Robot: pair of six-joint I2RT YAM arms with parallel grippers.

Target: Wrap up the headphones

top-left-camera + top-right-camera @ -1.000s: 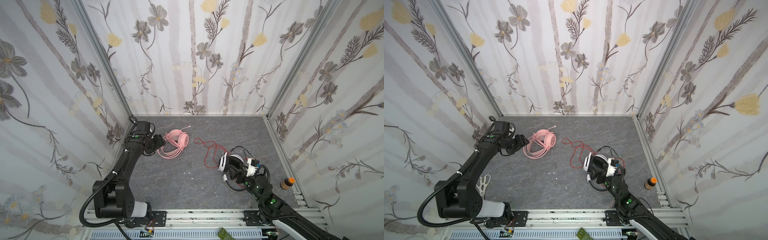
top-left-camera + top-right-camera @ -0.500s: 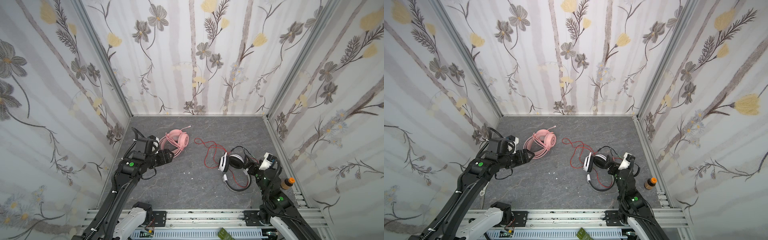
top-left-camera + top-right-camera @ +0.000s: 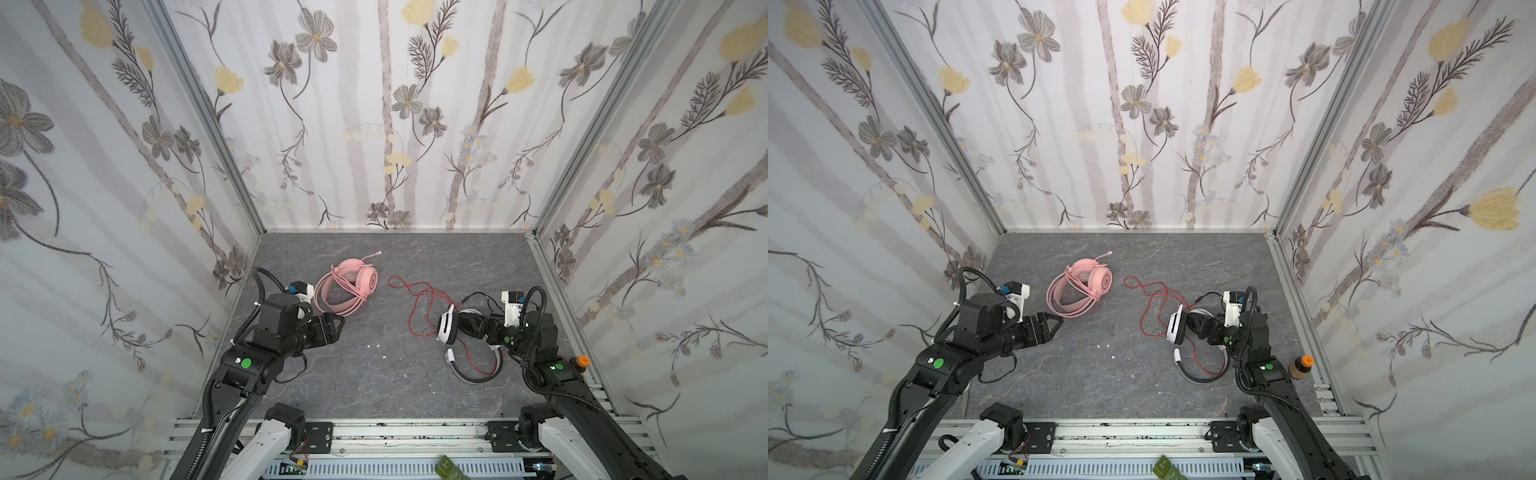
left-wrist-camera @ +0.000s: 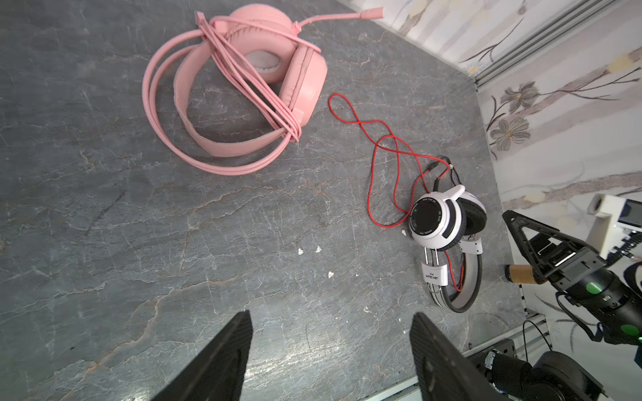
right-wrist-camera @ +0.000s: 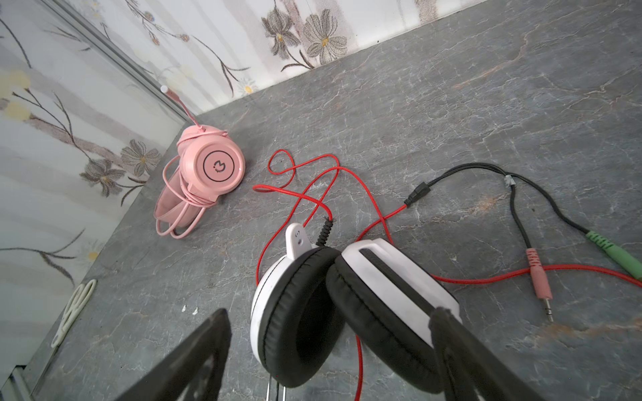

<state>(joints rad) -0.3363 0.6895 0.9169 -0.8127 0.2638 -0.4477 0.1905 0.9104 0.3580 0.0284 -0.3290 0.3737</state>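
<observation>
Left fingers (image 4: 229, 347): released, empty. Right fingers (image 5: 212, 333): spread astride white-and-black headset (image 5: 302, 312), unclamped. Risk: closing pinches loose red cable (image 5: 305, 166) between them.

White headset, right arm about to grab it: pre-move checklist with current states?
1. Right gripper open, straddling the white headset: ok.
2. Jaws closed on it: not ok, a gap shows on one side.
3. Red cable wound up: not ok, it sprawls loose.
4. Plugs outside the right gripper's jaws: ok.
5. Left gripper open, empty: ok.
6. Pink headset with its cable wrapped round it: ok.
</observation>
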